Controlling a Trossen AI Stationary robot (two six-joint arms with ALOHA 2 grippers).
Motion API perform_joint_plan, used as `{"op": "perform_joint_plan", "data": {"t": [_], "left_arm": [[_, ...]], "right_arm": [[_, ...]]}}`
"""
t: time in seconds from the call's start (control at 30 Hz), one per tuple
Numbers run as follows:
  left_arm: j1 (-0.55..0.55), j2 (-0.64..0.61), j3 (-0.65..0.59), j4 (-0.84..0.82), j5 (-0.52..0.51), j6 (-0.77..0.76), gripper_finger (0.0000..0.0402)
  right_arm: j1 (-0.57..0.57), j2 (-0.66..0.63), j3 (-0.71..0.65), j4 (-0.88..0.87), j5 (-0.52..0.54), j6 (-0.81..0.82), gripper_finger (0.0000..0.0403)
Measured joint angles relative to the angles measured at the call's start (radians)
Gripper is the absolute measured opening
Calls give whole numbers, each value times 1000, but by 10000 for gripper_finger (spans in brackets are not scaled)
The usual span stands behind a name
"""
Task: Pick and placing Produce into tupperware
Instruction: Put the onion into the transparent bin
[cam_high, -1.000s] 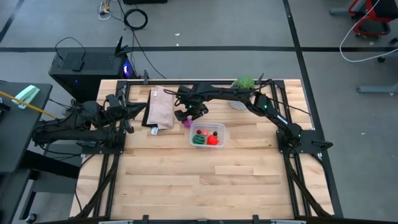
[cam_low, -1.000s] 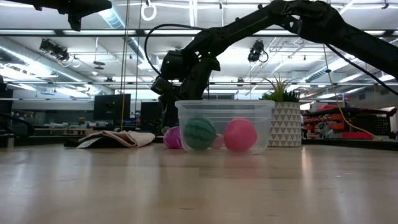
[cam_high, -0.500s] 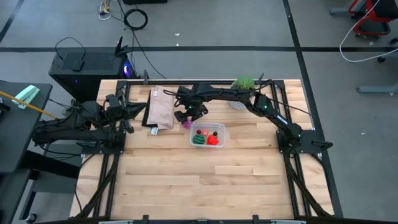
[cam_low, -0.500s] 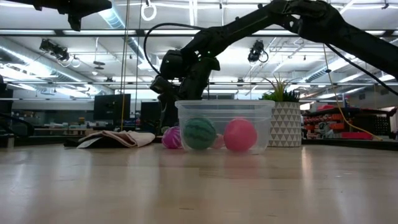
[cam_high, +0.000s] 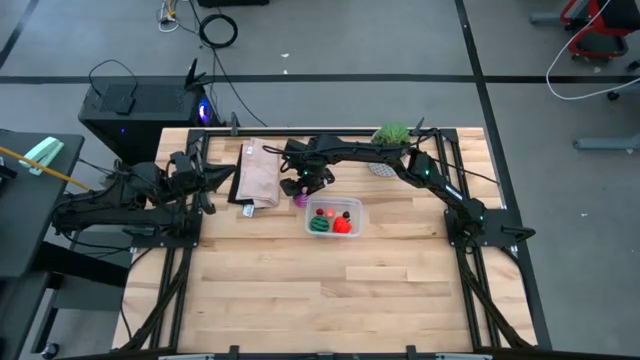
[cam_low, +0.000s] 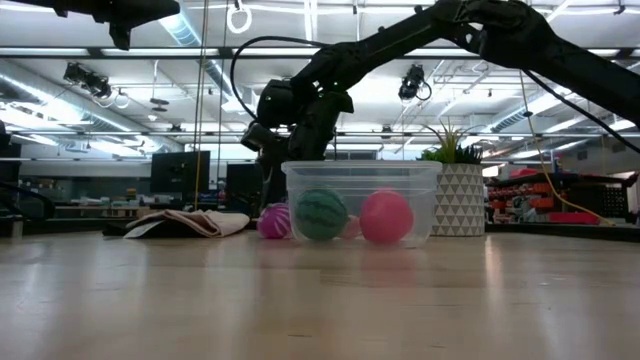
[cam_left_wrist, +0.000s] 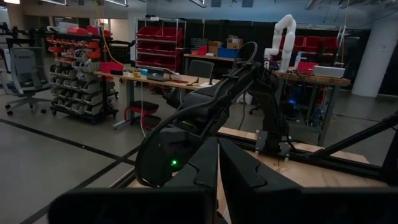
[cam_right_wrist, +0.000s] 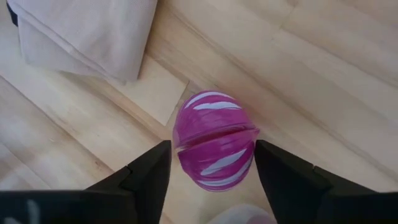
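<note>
The purple-pink ball (cam_right_wrist: 214, 140) with white stripes rests on the wood just off the tub's far-left corner (cam_high: 301, 198) (cam_low: 272, 221). My right gripper (cam_right_wrist: 212, 149) (cam_high: 304, 186) hangs over it, pointing down and open, with one finger on each side of the ball. The clear tupperware (cam_high: 360, 210) (cam_low: 420, 200) holds the green striped ball (cam_high: 319, 225) (cam_low: 320, 214), the red lumpy piece (cam_high: 343, 225) (cam_low: 385, 216) and small bits. My left gripper (cam_left_wrist: 217, 165) (cam_high: 205, 180) waits, shut, at the table's left edge. My right gripper comes at the purple-pink ball from above, and its two fingers (cam_right_wrist: 149, 174) stand right against the ball's opposite sides (cam_right_wrist: 180, 146). Whether they touch it, I cannot tell. The ball sits on the table.
A tan cloth (cam_high: 258, 175) lies flat to the left of the ball, close to the gripper. The potted plant (cam_high: 393, 133) in its white patterned pot (cam_low: 460, 200) stands at the far edge. A tiny pink bit (cam_high: 390, 212) lies in the tub. Bare wood fills the near half.
</note>
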Motion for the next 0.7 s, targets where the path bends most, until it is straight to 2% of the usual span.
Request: {"op": "perform_joint_plan", "data": {"t": [0.3,0.5,0.7], "left_arm": [[0,0,0,0,0,0,13],[0,0,0,0,0,0,24],[0,0,0,0,0,0,18]], "right_arm": [[0,0,0,1,0,-16,195],[0,0,0,1,0,-19,191],[-6,0,0,1,-6,-19,191]]}}
